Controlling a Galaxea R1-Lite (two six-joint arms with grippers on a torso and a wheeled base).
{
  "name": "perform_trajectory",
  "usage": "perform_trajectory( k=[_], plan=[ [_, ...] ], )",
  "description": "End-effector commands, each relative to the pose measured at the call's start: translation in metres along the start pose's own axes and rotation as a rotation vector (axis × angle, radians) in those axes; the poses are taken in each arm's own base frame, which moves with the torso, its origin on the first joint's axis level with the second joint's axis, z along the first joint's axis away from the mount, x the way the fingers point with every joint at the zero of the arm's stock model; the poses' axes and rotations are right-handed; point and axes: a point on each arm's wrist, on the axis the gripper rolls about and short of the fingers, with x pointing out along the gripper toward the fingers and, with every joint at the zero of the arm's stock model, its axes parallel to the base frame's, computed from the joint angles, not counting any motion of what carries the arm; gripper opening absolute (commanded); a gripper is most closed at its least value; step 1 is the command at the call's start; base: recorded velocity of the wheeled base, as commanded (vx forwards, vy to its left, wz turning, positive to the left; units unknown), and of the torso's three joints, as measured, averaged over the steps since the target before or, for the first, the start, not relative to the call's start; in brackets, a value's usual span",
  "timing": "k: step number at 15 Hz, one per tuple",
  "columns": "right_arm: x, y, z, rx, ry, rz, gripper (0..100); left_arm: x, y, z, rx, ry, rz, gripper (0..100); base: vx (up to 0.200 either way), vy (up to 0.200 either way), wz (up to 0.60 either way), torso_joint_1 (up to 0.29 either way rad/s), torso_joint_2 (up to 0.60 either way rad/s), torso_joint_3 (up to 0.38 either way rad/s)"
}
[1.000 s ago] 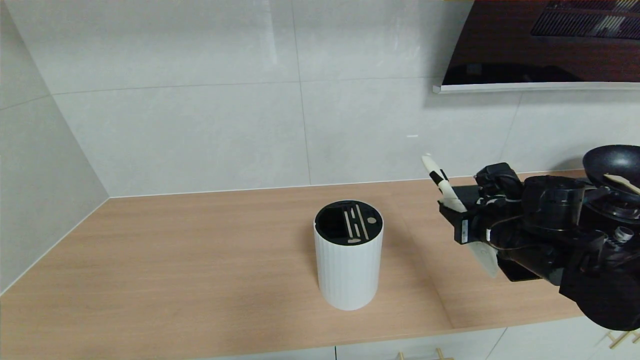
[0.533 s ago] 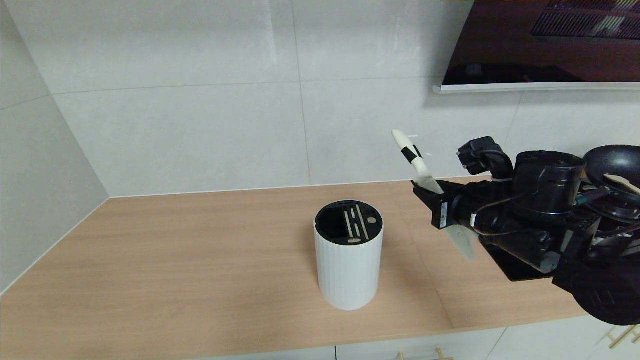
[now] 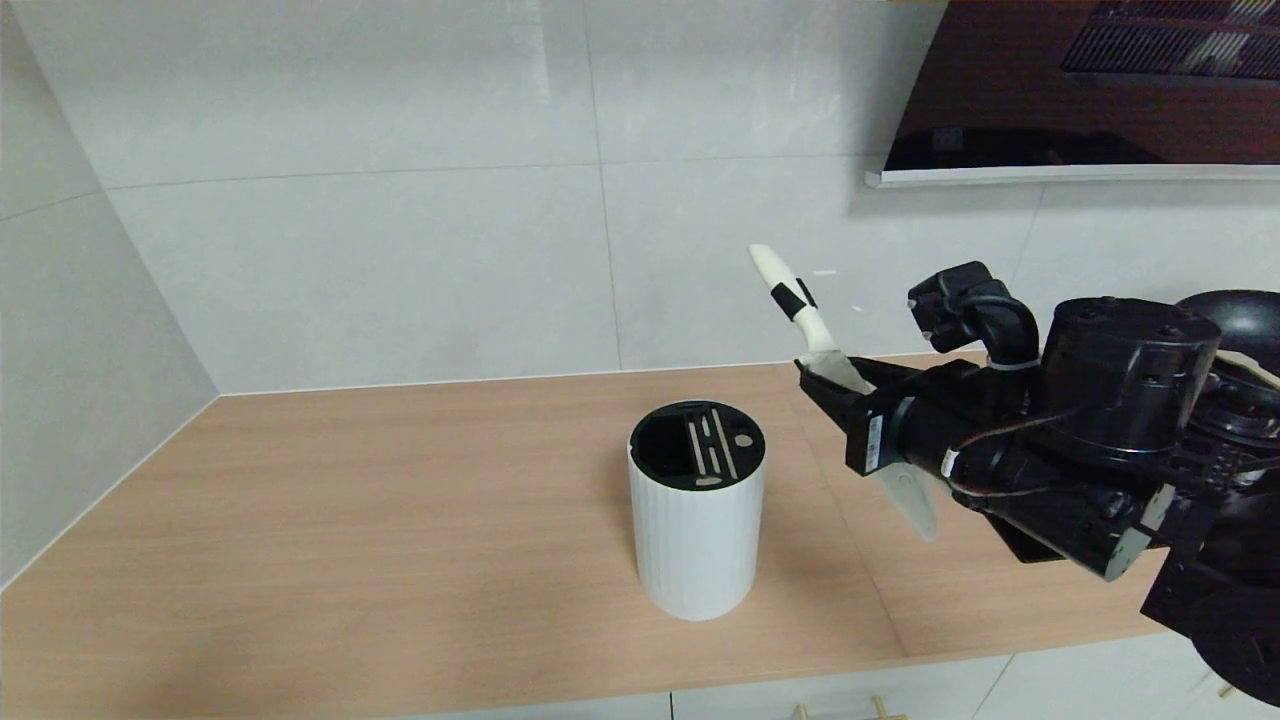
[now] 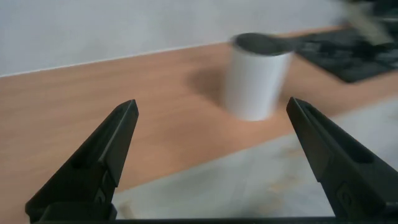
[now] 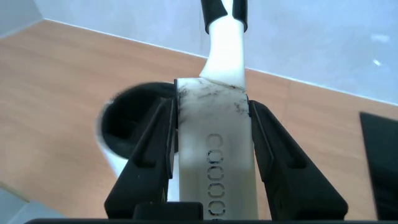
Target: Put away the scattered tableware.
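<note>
A wooden table (image 3: 350, 520) is backed by a grey tiled wall (image 3: 400, 200) — a dark range hood (image 3: 1080, 90) is mounted above a black pan (image 3: 1245, 315).

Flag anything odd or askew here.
The knife in the right gripper hangs tilted, blade down, to the right of the holder, not over its slots. Dark smudges mark it near the handle.

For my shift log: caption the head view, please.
Right gripper holds a white knife above the counter, right of the white slotted holder.
</note>
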Motion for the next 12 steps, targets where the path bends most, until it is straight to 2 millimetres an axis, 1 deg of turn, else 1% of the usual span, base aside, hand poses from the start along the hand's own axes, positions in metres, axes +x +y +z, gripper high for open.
perform_trajectory(
  k=[1, 3, 4, 5, 6, 7, 8, 9, 10, 11, 12],
  plan=[
    [-0.005, 0.013, 0.009, 0.002, -0.016, -0.008, 0, 0.070, 0.020, 0.053, -0.154, 0.193, -0.195, 100, 0.000, 0.000, 0.00, 0.000, 0.00, 0.000],
    [-0.012, 0.026, 0.010, -0.007, 0.009, 0.013, 0, 0.103, 0.021, 0.060, -0.199, 0.248, -0.280, 100, 0.000, 0.000, 0.00, 0.000, 0.00, 0.000],
    [-0.014, 0.030, 0.009, -0.009, 0.021, 0.027, 0, 0.128, 0.022, 0.064, -0.232, 0.247, -0.298, 100, 0.000, 0.000, 0.00, 0.000, 0.00, 0.000],
    [-0.014, 0.032, 0.009, -0.009, 0.019, 0.034, 0, 0.139, 0.024, 0.065, -0.245, 0.242, -0.294, 100, 0.000, 0.000, 0.00, 0.000, 0.00, 0.000],
    [-0.014, 0.038, 0.007, -0.001, 0.027, 0.053, 0, 0.182, 0.028, 0.062, -0.283, 0.238, -0.292, 100, 0.000, 0.000, 0.00, 0.000, 0.00, 0.000],
    [-0.014, 0.040, 0.007, 0.002, 0.029, 0.060, 0, 0.194, 0.029, 0.060, -0.287, 0.232, -0.294, 100, 0.000, 0.000, 0.00, 0.000, 0.00, 0.000],
    [-0.015, 0.046, 0.006, 0.000, 0.031, 0.080, 0, 0.220, 0.027, 0.047, -0.322, 0.268, -0.307, 100, 0.000, 0.000, 0.00, 0.000, 0.00, 0.000],
    [-0.016, 0.050, 0.006, 0.003, 0.032, 0.093, 0, 0.233, 0.023, 0.042, -0.374, 0.296, -0.325, 100, 0.000, 0.000, 0.00, 0.000, 0.00, 0.000],
    [-0.017, 0.053, 0.007, 0.019, 0.028, 0.102, 0, 0.241, 0.018, 0.043, -0.428, 0.299, -0.342, 100, 0.000, 0.000, 0.00, 0.000, 0.00, 0.000],
    [-0.013, 0.055, 0.013, 0.053, 0.012, 0.104, 0, 0.249, 0.014, 0.046, -0.482, 0.299, -0.357, 100, 0.000, 0.000, 0.00, 0.000, 0.00, 0.000],
    [-0.009, 0.059, 0.017, 0.072, 0.022, 0.110, 0, 0.262, 0.009, 0.053, -0.545, 0.287, -0.372, 100, 0.000, 0.000, 0.00, 0.000, 0.00, 0.000]
  ],
)
